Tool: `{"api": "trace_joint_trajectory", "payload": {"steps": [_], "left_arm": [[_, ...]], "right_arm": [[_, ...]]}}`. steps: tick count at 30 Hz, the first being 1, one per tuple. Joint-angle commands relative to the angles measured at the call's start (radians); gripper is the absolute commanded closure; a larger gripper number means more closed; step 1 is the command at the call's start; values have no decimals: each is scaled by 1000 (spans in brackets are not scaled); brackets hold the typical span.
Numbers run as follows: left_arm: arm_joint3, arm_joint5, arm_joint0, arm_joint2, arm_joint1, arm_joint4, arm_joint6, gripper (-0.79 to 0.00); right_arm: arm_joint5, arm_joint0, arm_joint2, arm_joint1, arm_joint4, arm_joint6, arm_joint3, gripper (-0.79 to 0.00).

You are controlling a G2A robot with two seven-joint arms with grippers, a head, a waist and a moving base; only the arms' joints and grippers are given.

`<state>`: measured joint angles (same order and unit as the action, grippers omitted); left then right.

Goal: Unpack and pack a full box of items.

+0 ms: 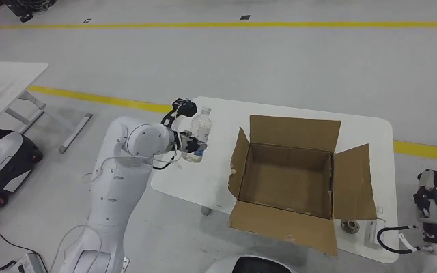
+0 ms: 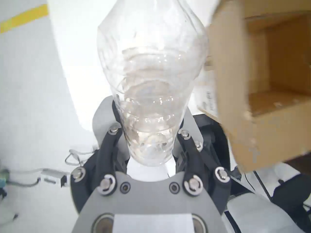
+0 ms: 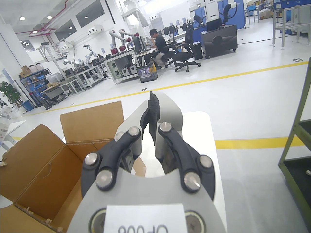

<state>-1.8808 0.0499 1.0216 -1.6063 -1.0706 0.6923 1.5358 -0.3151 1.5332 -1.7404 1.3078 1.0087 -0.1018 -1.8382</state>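
The bottle [image 2: 150,73] is clear, glossy plastic with moulded ribs. The box [image 1: 293,131] is matt brown cardboard (ragged and fibrous along its torn edges). The table [image 1: 218,112] top looks smooth and white. The left gripper [image 2: 150,132] and right gripper [image 3: 153,107] have matt grey plates, black plastic links and shiny metal screws.

White tabletop [image 1: 300,112] in shot, yellow floor line [image 1: 205,25] running well beyond it. A second white table [image 1: 17,75] stands well apart from the tabletop.
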Motion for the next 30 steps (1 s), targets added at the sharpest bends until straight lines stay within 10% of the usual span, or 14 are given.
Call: {"api": "trace_joint_trajectory", "payload": {"steps": [1, 19, 30], "left_arm": [[-37, 7, 6, 1, 15, -47, 0, 0], [-85, 12, 2, 22, 14, -133, -78, 0], [59, -18, -341, 352, -17, -384, -64, 0]], "right_arm": [[0, 0, 0, 0, 0, 0, 0, 0], [0, 0, 0, 0, 0, 0, 0, 0], [0, 0, 0, 0, 0, 0, 0, 0]]}}
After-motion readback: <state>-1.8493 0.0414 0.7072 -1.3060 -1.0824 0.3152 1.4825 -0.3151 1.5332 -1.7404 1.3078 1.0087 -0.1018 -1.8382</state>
